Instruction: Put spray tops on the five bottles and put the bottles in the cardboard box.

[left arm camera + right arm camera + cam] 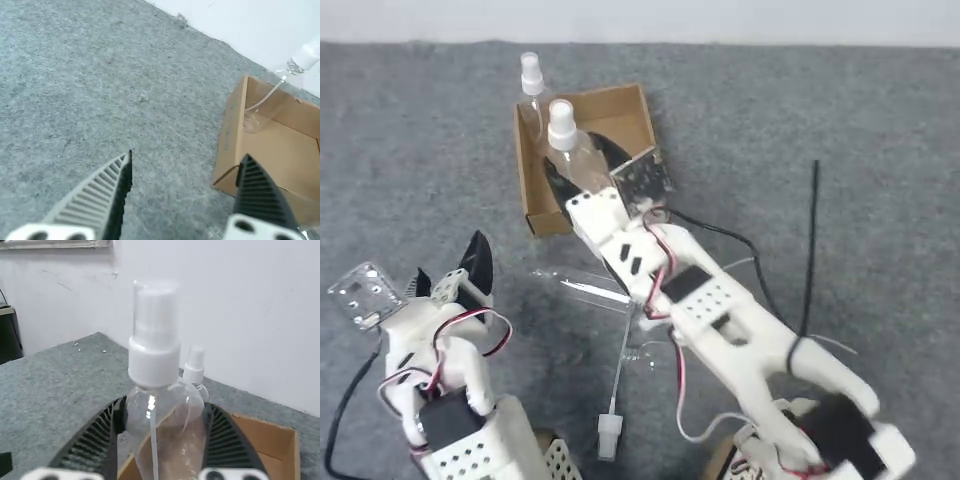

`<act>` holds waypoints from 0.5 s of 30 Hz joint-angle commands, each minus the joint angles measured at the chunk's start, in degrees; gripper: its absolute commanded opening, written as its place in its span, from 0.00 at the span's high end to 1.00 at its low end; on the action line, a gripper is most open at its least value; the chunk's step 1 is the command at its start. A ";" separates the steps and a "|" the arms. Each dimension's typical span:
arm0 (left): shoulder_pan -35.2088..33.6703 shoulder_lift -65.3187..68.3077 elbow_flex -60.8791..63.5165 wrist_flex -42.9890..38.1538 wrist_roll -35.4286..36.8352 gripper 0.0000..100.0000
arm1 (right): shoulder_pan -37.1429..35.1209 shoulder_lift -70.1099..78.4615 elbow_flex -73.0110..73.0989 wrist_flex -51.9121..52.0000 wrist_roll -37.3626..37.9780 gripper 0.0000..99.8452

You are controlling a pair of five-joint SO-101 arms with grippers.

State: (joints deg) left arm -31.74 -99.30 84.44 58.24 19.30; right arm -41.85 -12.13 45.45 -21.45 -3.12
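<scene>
Ribbed black fingers of the right pincer (pixel 162 415) pinch a clear plastic bottle with a white spray top (pixel 156 365), upright over the open brown cardboard box (pixel 272 442). A second capped clear bottle (pixel 194 376) stands in the box's far corner. The left pincer (pixel 187 160) hangs spread above the fuzzy grey felt surface (pixel 75 75). The high view adds a loose white spray top with thin tube (pixel 610 432) lying between the arms.

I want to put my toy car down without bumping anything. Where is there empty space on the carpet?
Bare carpet lies left of the cardboard box, and more right of it, past the black cable. It is crowded between the arms: a loose spray top and a lying clear bottle are there.
</scene>
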 commanded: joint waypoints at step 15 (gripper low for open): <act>0.00 -0.79 -0.48 -1.67 0.88 0.69 | -0.22 15.96 -17.23 -4.79 -0.62 0.92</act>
State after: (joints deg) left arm -31.74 -99.30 84.44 58.24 19.30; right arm -41.85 4.22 33.32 -24.70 -3.12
